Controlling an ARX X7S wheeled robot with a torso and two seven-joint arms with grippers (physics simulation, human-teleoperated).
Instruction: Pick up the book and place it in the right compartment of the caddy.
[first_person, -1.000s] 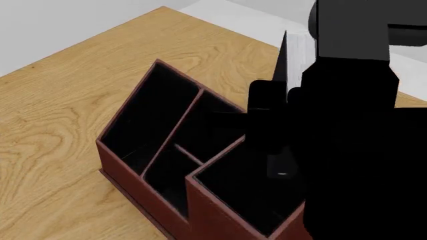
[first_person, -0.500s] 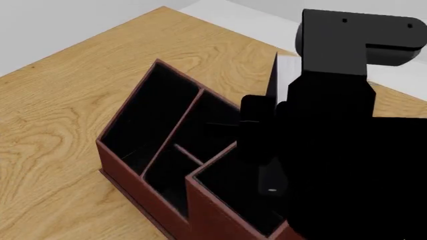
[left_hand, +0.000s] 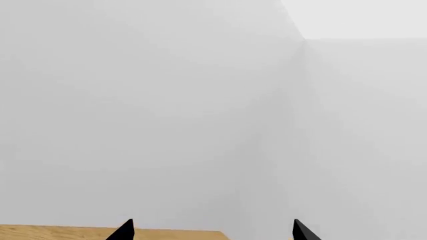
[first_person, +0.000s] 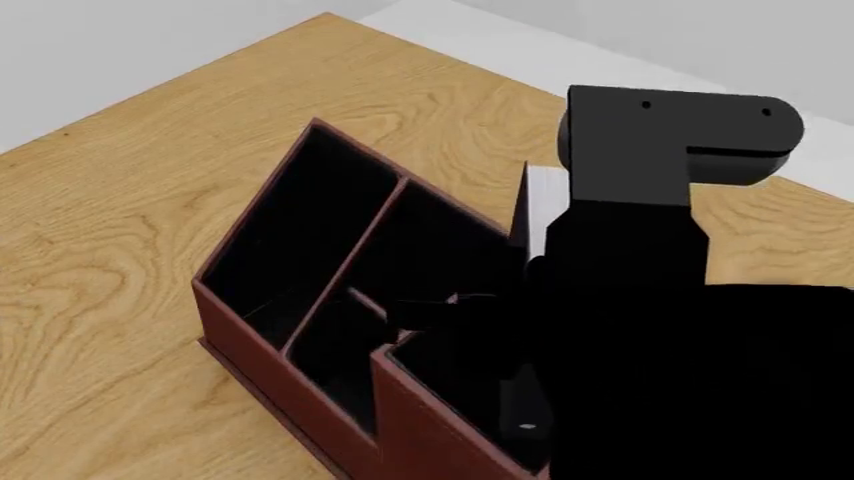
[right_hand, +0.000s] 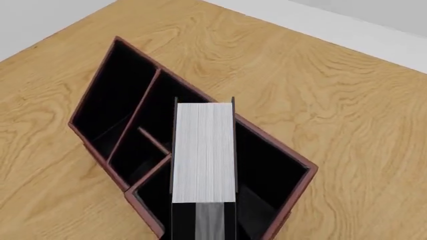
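The black book with white page edges (right_hand: 203, 150) stands upright in my right gripper (right_hand: 203, 222), which is shut on its covers. In the right wrist view it hangs over the right compartment (right_hand: 267, 165) of the reddish-brown caddy (right_hand: 93, 82), turned at an angle to that section's walls. In the head view the black right arm (first_person: 641, 260) hides most of the book (first_person: 541, 215) and the tall right compartment (first_person: 407, 430) of the caddy (first_person: 254, 350). My left gripper (left_hand: 212, 232) is open with nothing in it, facing a white wall.
The caddy sits on a wooden table (first_person: 120, 200) whose far edge (first_person: 441, 40) meets white floor. A long narrow compartment (first_person: 300, 215) and small middle compartments (first_person: 340, 350) lie left of the tall section. A strip of tabletop (left_hand: 67, 233) shows in the left wrist view.
In the head view my right arm has come down and to the left with the book. Less of the white page edge shows, and the arm covers more of the right compartment.
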